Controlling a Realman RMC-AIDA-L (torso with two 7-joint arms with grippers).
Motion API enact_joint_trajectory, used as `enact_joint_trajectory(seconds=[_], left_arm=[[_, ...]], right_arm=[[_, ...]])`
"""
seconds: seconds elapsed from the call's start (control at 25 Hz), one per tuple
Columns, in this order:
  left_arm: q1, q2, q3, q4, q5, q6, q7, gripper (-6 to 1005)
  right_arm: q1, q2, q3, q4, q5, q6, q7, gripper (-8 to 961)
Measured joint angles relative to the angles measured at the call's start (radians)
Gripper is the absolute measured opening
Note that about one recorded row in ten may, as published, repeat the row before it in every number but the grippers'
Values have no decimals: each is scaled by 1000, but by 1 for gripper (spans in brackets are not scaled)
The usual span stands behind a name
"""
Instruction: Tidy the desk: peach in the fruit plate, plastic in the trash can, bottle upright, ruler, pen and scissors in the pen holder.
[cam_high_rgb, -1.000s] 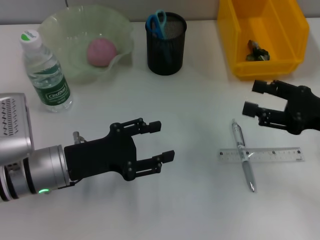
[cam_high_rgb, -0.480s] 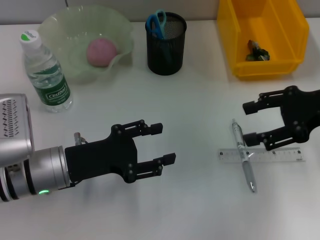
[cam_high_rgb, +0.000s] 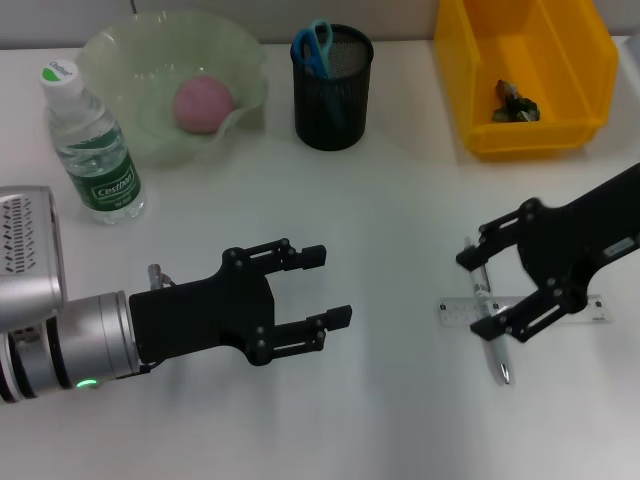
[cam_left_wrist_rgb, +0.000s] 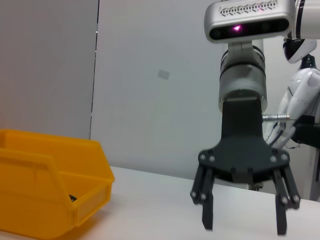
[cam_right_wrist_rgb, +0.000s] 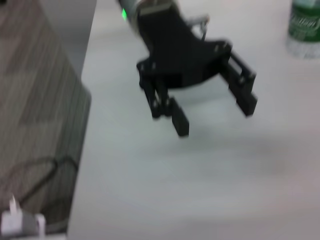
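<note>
On the white desk (cam_high_rgb: 400, 200), a silver pen (cam_high_rgb: 497, 360) lies across the transparent ruler (cam_high_rgb: 452, 309). My right gripper (cam_high_rgb: 473, 293) is open, low over them, with one finger over the pen near its top end and the other near its middle. It also shows in the left wrist view (cam_left_wrist_rgb: 245, 225). My left gripper (cam_high_rgb: 328, 286) is open and empty over the middle of the desk. It also shows in the right wrist view (cam_right_wrist_rgb: 215, 116). The peach (cam_high_rgb: 204, 103) lies in the fruit plate (cam_high_rgb: 120, 50). The bottle (cam_high_rgb: 95, 150) stands upright. The scissors (cam_high_rgb: 316, 45) stand in the pen holder (cam_high_rgb: 333, 95). The plastic (cam_high_rgb: 515, 103) lies in the trash can (cam_high_rgb: 580, 60).
The trash can (cam_left_wrist_rgb: 50, 185) also shows in the left wrist view and stands at the back right, behind the right arm. The pen holder stands at the back middle. The fruit plate and the bottle stand at the back left. The desk's edge and the floor show in the right wrist view.
My right gripper has moved left and down from near the trash can to the pen and ruler, staying open. The left arm has not moved.
</note>
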Motion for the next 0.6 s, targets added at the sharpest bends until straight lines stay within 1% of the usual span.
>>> enact_joint_trajectory(seconds=[0.24,0.28,0.32,0.6], left_arm=[[-1,0,14,0,1,2,0,710],[-1,1,23,0,1,3,0,710],[-1,7,38,0,5,1,-4,710],[4,15,32,20,42,-5,-15,709]], right_arm=[[2,32,-115,-37,-65,61,0,775],[2,37,-131,-41,-76,73,0,774],[0,43,-163,-47,-88,97,0,773],[-1,47,-234,-49,-99,156,0,769]])
